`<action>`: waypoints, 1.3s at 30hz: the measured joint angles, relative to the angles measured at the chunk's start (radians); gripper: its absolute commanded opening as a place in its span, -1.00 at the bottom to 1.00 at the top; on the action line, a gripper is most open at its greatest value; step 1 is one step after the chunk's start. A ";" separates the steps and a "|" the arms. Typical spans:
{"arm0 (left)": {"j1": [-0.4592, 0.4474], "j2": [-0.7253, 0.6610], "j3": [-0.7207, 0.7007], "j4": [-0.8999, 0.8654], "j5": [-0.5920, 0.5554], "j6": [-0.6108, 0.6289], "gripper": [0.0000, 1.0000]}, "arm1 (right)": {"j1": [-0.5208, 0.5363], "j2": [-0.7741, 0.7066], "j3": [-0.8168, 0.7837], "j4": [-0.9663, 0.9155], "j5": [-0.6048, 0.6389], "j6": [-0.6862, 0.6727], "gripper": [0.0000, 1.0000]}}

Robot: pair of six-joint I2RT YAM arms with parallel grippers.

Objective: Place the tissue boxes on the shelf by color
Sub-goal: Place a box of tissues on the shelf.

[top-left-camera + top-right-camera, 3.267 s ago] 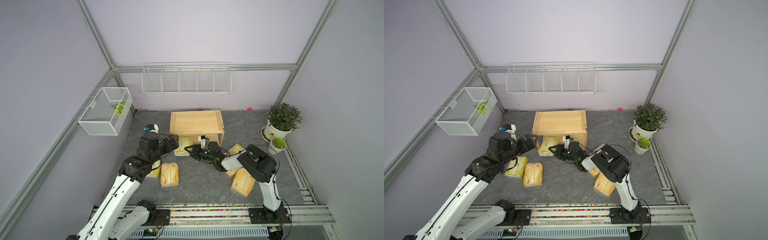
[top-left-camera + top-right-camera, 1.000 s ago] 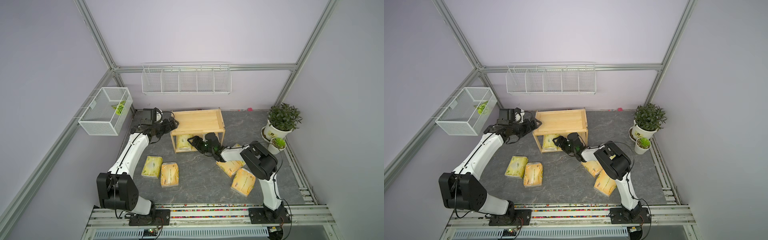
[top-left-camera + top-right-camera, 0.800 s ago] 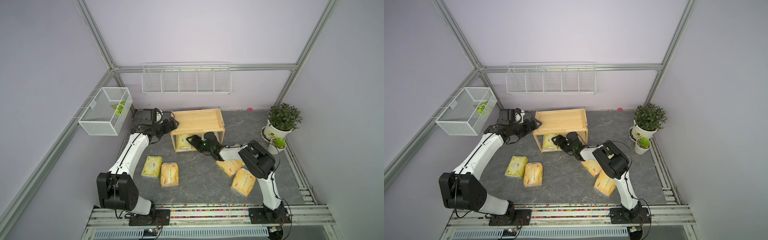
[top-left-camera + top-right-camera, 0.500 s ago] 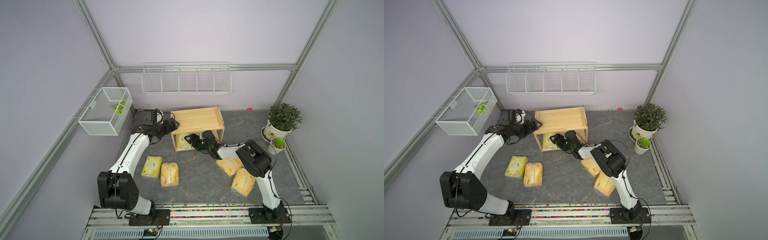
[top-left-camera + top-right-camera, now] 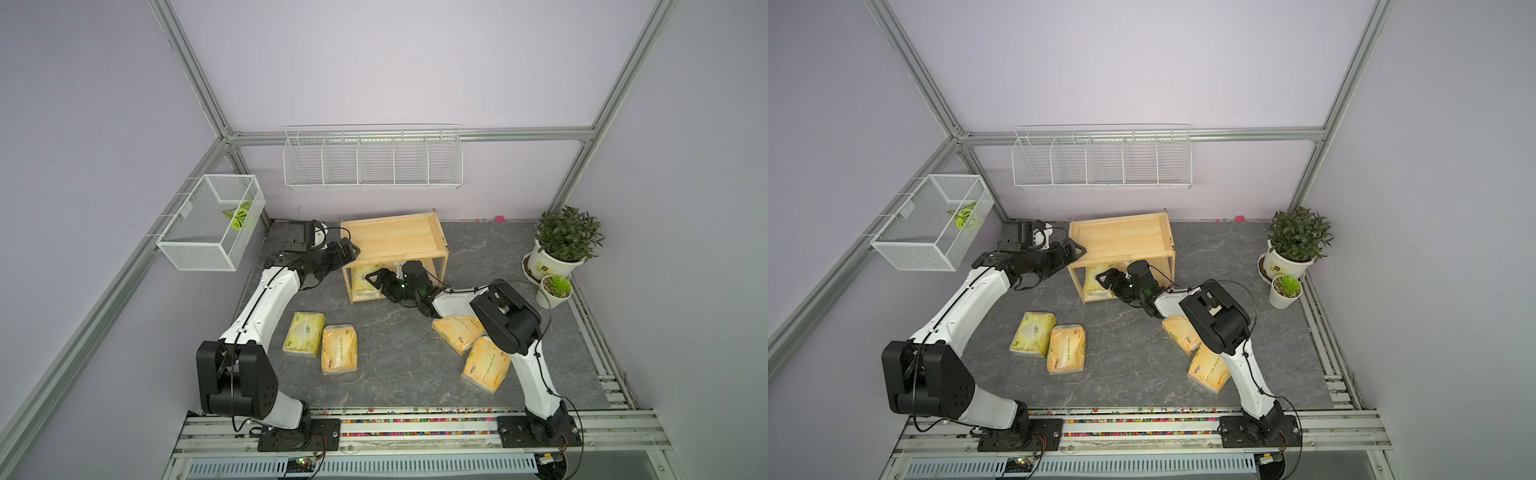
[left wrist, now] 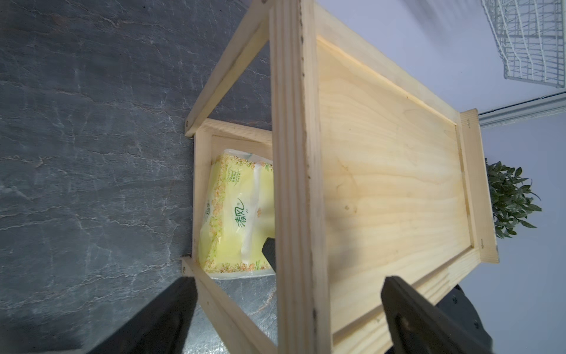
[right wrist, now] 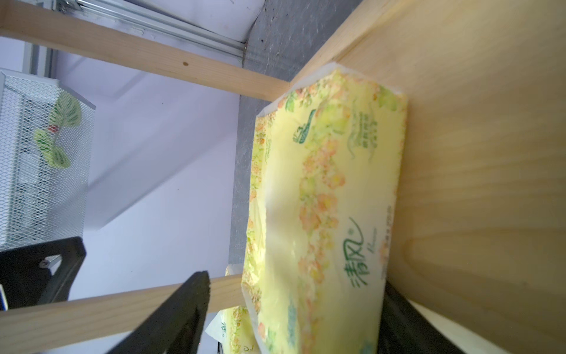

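The wooden shelf (image 5: 395,239) (image 5: 1121,237) stands at the back of the grey floor. My right gripper (image 5: 376,282) (image 5: 1106,280) (image 7: 294,285) reaches into its lower tier, open around a yellow-green tissue box (image 7: 324,199) (image 6: 235,211) that lies on the lower board. One finger (image 7: 183,306) stands clear of it. A second yellow-green box (image 7: 235,328) shows beside it. My left gripper (image 5: 350,250) (image 5: 1077,249) (image 6: 288,282) is open, straddling the top board's left end rim. On the floor lie a yellow-green box (image 5: 303,334) (image 5: 1033,334) and orange boxes (image 5: 340,348) (image 5: 457,332) (image 5: 486,363).
A white wire rack (image 5: 372,160) hangs on the back wall and a white mesh basket (image 5: 212,224) on the left wall. Two potted plants (image 5: 561,245) (image 5: 555,289) stand at the right edge. The arms' rail (image 5: 395,419) runs along the front.
My right gripper has pushed further left into the lower tier with the yellow-green box. The shelf has turned slightly. Earlier the left arm swung from the front to the shelf's left end.
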 measured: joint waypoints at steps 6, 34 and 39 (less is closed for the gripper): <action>0.000 0.000 0.000 0.000 0.000 0.000 1.00 | 0.015 -0.109 -0.134 -0.005 0.074 -0.018 0.84; 0.000 0.002 -0.013 0.004 0.006 0.019 1.00 | 0.041 -0.131 -0.293 0.333 0.310 0.073 0.83; 0.000 0.010 -0.013 0.004 0.016 0.020 1.00 | 0.034 -0.053 -0.229 0.378 0.345 0.116 0.82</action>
